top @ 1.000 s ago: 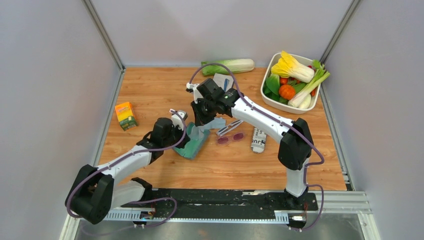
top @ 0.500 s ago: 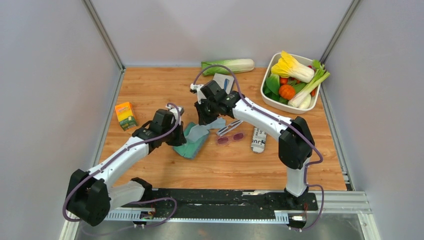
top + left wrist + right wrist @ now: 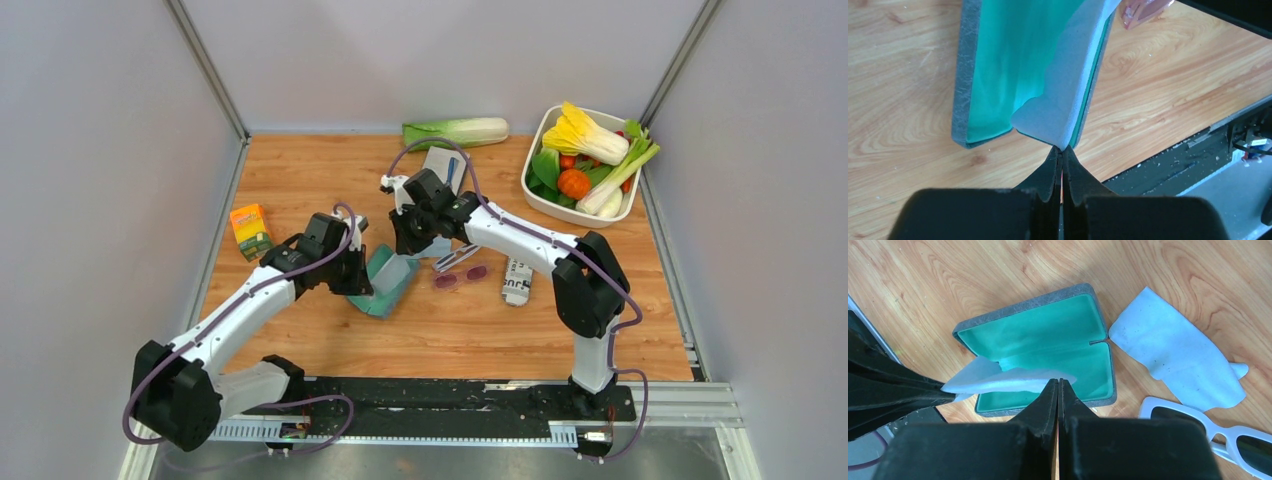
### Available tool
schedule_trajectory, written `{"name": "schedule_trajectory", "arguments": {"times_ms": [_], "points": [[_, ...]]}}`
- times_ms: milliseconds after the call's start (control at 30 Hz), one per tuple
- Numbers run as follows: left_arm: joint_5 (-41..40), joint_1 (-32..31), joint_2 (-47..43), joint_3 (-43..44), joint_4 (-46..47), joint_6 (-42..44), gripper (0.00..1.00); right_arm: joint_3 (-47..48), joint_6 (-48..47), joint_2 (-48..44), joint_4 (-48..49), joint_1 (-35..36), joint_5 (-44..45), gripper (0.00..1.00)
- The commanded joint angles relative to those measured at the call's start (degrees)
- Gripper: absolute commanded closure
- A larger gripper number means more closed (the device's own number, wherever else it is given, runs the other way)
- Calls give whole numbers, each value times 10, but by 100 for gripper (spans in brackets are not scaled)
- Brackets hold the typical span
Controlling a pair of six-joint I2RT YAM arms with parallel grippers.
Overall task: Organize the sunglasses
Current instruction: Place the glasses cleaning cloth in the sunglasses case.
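The sunglasses (image 3: pixel 461 276) with pink-purple lenses lie on the table right of the open grey case (image 3: pixel 383 290); one lens shows in the left wrist view (image 3: pixel 1143 9). A light blue cloth (image 3: pixel 1008 380) is stretched over the case's teal lining (image 3: pixel 1048 340). My left gripper (image 3: pixel 358 280) is shut on one end of the cloth (image 3: pixel 1068 100), its tips (image 3: pixel 1062 149) at the case's near edge (image 3: pixel 960 100). My right gripper (image 3: pixel 403 243) is shut on the other end, its tips (image 3: pixel 1058 382) above the case.
A second light blue cloth (image 3: pixel 1178 357) and white-framed sunglasses (image 3: pixel 1198 422) lie right of the case. An orange carton (image 3: pixel 251 230) stands at the left, with a cabbage (image 3: pixel 455 132) at the back. A white bin of vegetables (image 3: pixel 585 165) is back right, and a printed packet (image 3: pixel 517 280) lies by the sunglasses.
My right gripper has come down toward the case with the cloth. My left arm has lifted its elbow and stayed at the cloth's other end. The cloth now spans the case.
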Motion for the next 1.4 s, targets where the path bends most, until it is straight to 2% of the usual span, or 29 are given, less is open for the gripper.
{"name": "schedule_trajectory", "arguments": {"times_ms": [0, 367, 800, 1367], "points": [[37, -2, 7, 2, -18, -12, 100, -14, -17, -27, 40, -8, -11, 100], [16, 1, 98, 29, -33, 14, 100, -33, -15, -8, 93, -8, -29, 100], [11, 43, 125, 46, -51, 50, 100, -4, -13, 43, 103, -8, -29, 100], [-9, 53, 177, 91, -101, 80, 100, 20, -4, 88, 129, -8, -37, 100]]}}
